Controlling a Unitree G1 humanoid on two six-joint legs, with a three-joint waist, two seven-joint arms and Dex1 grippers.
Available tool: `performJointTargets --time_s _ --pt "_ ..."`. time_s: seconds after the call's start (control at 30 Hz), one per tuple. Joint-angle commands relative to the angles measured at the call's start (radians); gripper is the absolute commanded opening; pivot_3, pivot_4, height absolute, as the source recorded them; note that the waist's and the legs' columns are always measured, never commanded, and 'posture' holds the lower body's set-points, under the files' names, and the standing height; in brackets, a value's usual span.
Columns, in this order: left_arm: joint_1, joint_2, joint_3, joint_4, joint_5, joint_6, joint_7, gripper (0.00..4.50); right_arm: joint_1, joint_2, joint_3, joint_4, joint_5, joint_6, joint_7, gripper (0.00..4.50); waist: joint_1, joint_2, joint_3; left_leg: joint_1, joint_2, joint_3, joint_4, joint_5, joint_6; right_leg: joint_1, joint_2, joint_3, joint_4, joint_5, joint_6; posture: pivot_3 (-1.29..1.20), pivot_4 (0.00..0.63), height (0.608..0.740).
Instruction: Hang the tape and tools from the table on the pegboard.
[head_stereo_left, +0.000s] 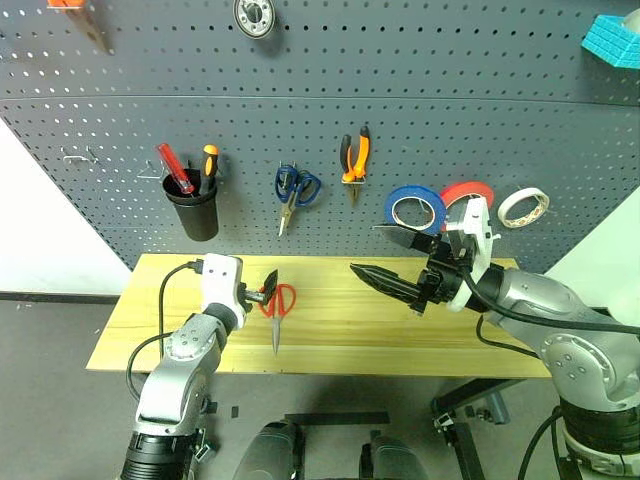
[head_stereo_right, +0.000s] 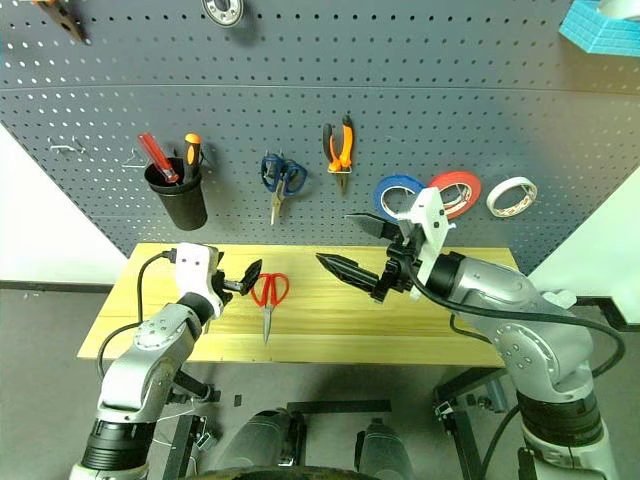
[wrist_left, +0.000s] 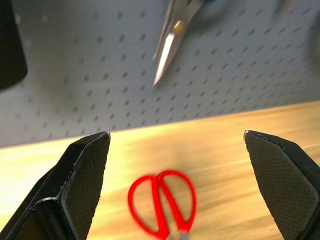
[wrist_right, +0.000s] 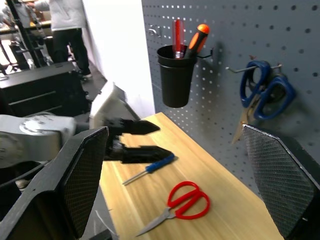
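Observation:
The red-handled scissors (head_stereo_left: 278, 304) lie on the table (head_stereo_left: 400, 340), blades toward the front edge. My left gripper (head_stereo_left: 269, 288) hovers open just left of their handles, which show low between its fingers in the left wrist view (wrist_left: 162, 202). A small blue-handled screwdriver (wrist_right: 150, 168) lies on the wood under that gripper. The pliers (head_stereo_left: 354, 155) and the blue tape (head_stereo_left: 415, 208) hang on the pegboard (head_stereo_left: 450, 130). My right gripper (head_stereo_left: 364, 248) is open and empty above the table's middle, pointing left.
A black cup (head_stereo_left: 195, 210) with a red and an orange-black screwdriver, blue-handled scissors (head_stereo_left: 295, 188), a red-orange roll (head_stereo_left: 470, 190) and a white roll (head_stereo_left: 523, 206) hang on the board. A person (wrist_right: 65, 20) stands far off beyond the table's left end.

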Motion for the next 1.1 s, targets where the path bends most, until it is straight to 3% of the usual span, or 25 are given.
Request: performJointTargets --time_s 0.03,0.57,1.1 --pt "-0.015 -0.031 -0.021 -0.02 0.033 0.051 0.047 4.5 0.004 -0.024 -0.036 -0.052 0.052 0.01 -0.004 4.48 0.0 0.0 0.002 0.0 0.0 0.0 0.0 0.0 0.0 0.0 0.0 0.0 -0.001 0.0 0.0 0.04 0.109 0.74" --pt "-0.065 -0.207 0.02 0.141 0.126 0.125 0.258 4.5 0.048 -0.07 -0.137 -0.109 0.192 -0.066 0.047 4.48 -0.001 -0.004 0.015 -0.002 0.0 0.0 0.0 -0.003 0.004 0.002 -0.001 0.0 -0.007 -0.001 -0.002 0.01 0.137 0.74" --pt "-0.223 -0.269 0.06 0.509 0.111 0.089 0.238 4.5 0.096 -0.135 -0.145 -0.12 0.198 -0.068 0.031 4.48 -0.002 -0.007 0.032 -0.006 0.0 0.0 0.0 -0.003 0.004 -0.002 -0.002 -0.001 -0.008 0.0 0.0 -0.01 0.15 0.74"
